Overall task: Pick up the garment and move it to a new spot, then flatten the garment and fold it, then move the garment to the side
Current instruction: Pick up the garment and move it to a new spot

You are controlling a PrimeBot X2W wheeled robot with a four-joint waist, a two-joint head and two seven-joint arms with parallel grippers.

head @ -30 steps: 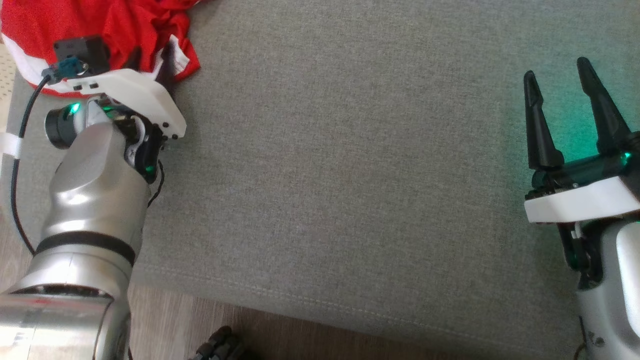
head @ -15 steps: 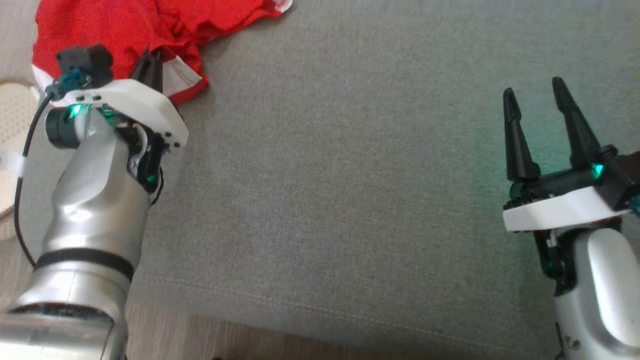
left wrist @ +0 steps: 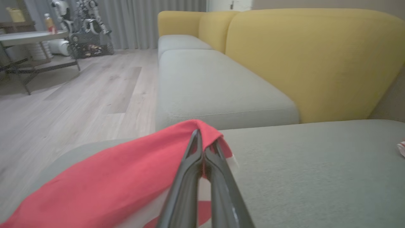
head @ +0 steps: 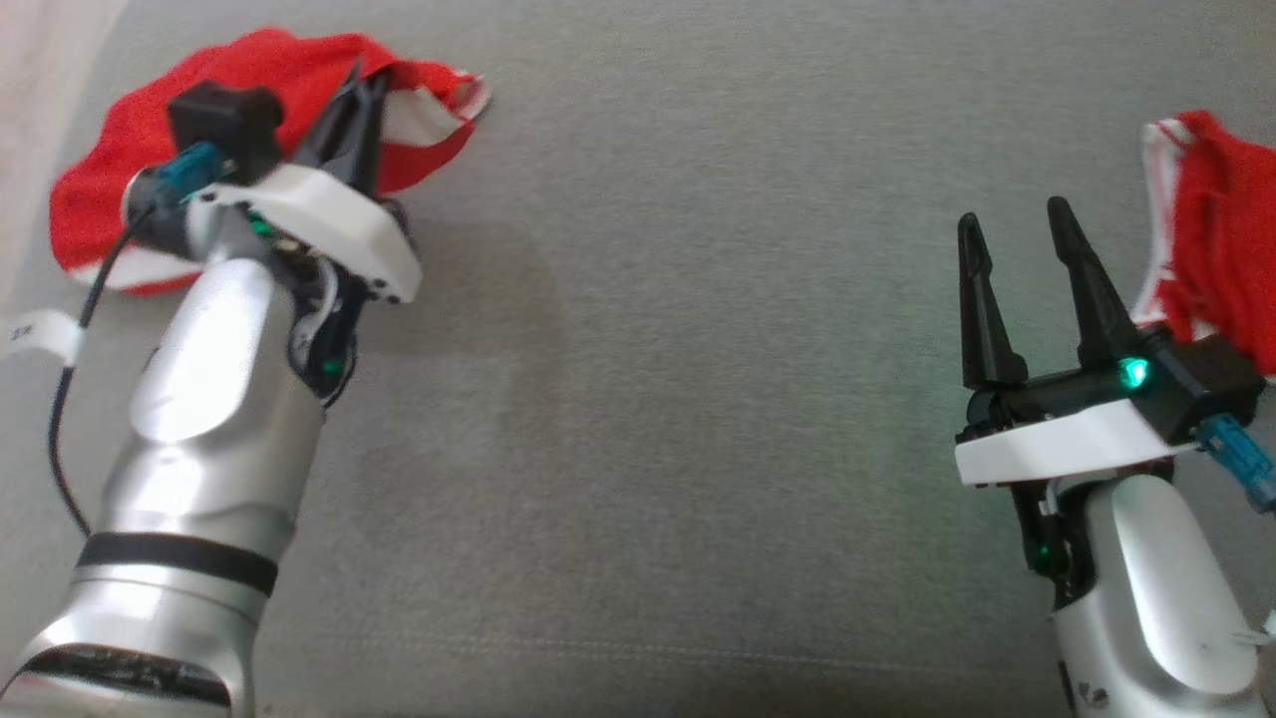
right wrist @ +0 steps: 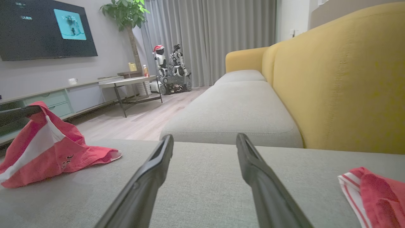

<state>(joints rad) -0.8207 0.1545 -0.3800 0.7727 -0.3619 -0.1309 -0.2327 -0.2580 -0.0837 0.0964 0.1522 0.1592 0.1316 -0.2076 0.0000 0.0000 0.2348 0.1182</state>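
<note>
Grey sofa seat (head: 698, 419), yellow backrest (left wrist: 310, 57), L pincer (left wrist: 206, 137) pinching red garment (left wrist: 110, 177), R pincer (head: 1012, 211) spread near red cloth (head: 1211, 249).

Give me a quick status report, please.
Left gripper shut on red garment, edge raised. Right gripper open, empty. Another red cloth lies at far right.

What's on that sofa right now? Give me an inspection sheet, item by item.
Surface: grey sofa cushion, flat.
Job's things: red garment, one edge lifted, the rest lying on the cushion.
Clutter: second red cloth, right of the right claw, untouched.
Claws: left claw shut on the red garment; right claw open, empty.
Cables: black cable along the left wrist; blue connector at the right wrist.
Surroundings: yellow backrest, wood floor, wall screen, another robot by the curtain.
</note>
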